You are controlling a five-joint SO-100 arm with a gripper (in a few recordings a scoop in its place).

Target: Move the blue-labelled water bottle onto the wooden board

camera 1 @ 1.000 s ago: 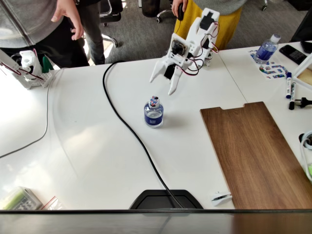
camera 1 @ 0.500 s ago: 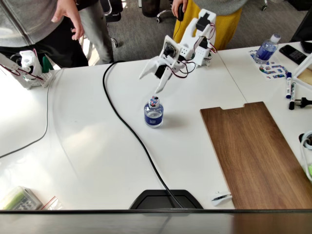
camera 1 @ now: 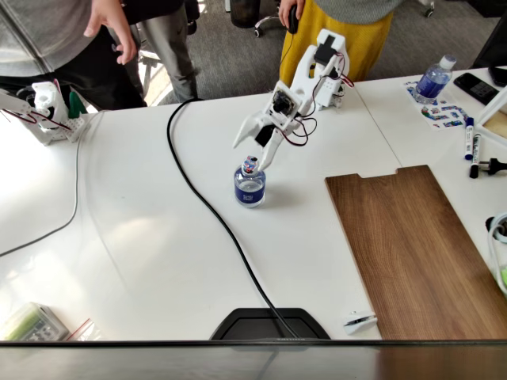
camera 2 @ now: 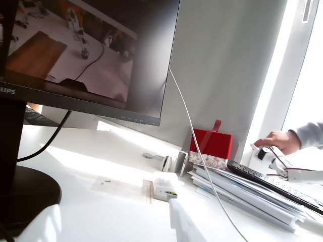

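In the fixed view, the gripper (camera 1: pixel 255 152) is hanging with its fingers spread wide just above the bottle (camera 1: pixel 249 183), one finger tip close to the cap and not gripping it. The bottle is standing upright near the middle of the table (camera 1: pixel 142 237), beside the black cable (camera 1: pixel 214 214). The board (camera 1: pixel 416 253) is lying flat along the table's right edge, well apart from the bottle.
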